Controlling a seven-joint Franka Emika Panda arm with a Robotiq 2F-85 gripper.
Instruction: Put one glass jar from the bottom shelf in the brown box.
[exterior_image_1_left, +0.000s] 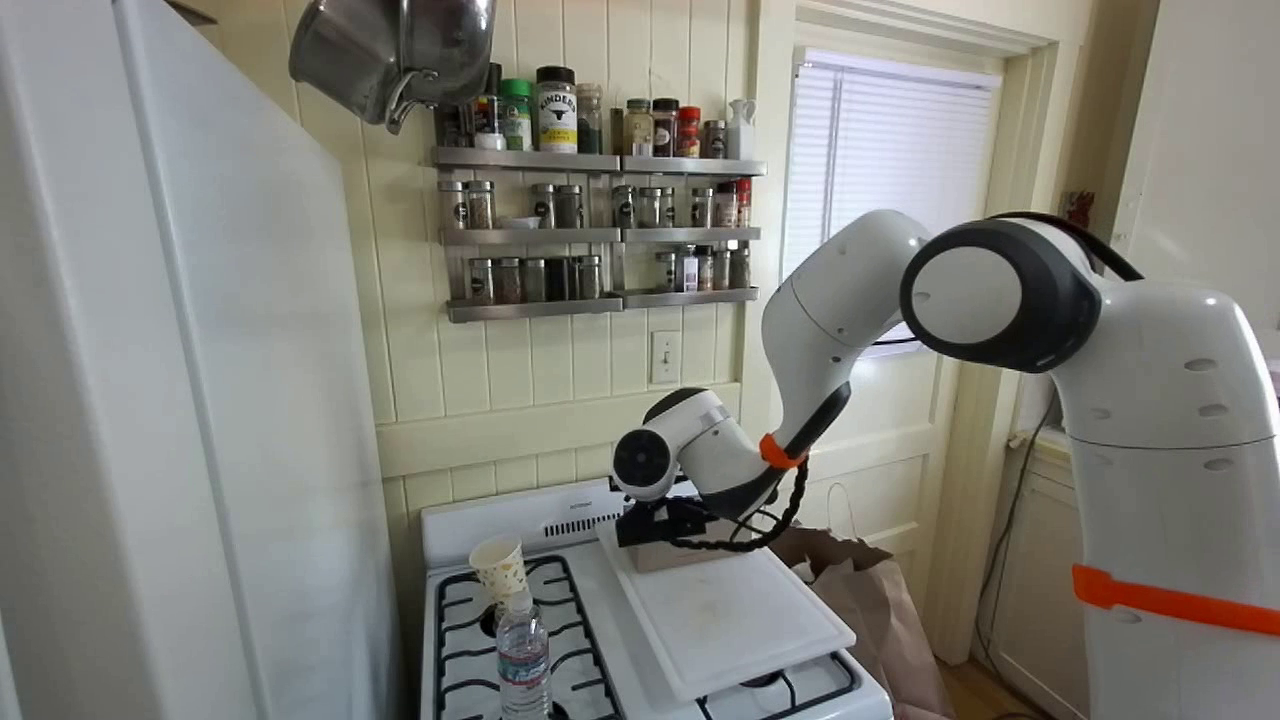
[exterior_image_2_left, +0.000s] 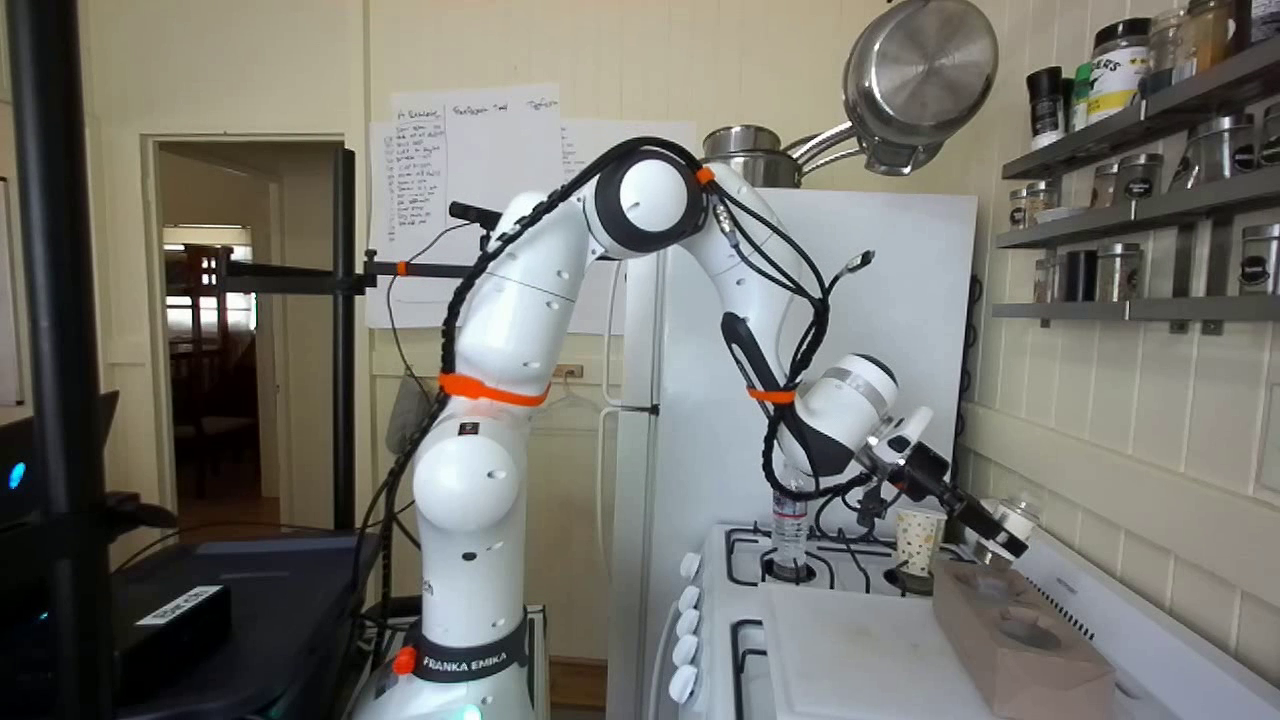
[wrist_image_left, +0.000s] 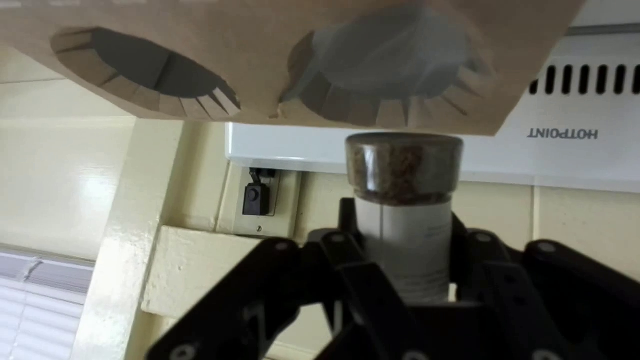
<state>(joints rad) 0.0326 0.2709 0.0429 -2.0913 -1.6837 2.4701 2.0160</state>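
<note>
While the white arm (exterior_image_1_left: 1170, 400) stands at the near right in an exterior view, a tall refrigerator (exterior_image_1_left: 230, 400) fills the near left. Between them lies the white stove-top counter (exterior_image_1_left: 615, 620). On its left side a clear water bottle (exterior_image_1_left: 522, 665) stands upright, with a patterned paper cup (exterior_image_1_left: 497, 568) beyond it. A flat white board (exterior_image_1_left: 730, 615) covers much of the right side, and a crumpled paper bag (exterior_image_1_left: 870, 610) stands to the right of the counter. At the far end of the board rests the brown box (exterior_image_2_left: 1050, 660), two round openings cut in its top. At its left end, the hand (wrist_image_left: 403, 227) grasps the white-labelled glass jar (wrist_image_left: 406, 217). The jar is tilted, one shiny end toward the box; it is just beside the box's edge and outside both openings, and whether the two touch I cannot tell. On the far wall (exterior_image_1_left: 540, 375), a light switch (exterior_image_1_left: 665, 357) is set below the rack (exterior_image_1_left: 690, 234). More small jars (exterior_image_1_left: 534, 280) stand along the bottom shelf (exterior_image_1_left: 535, 310), left and right, and the two tiers (exterior_image_1_left: 525, 158) above carry further jars and, on top, taller bottles (exterior_image_1_left: 557, 120) with coloured caps.
</note>
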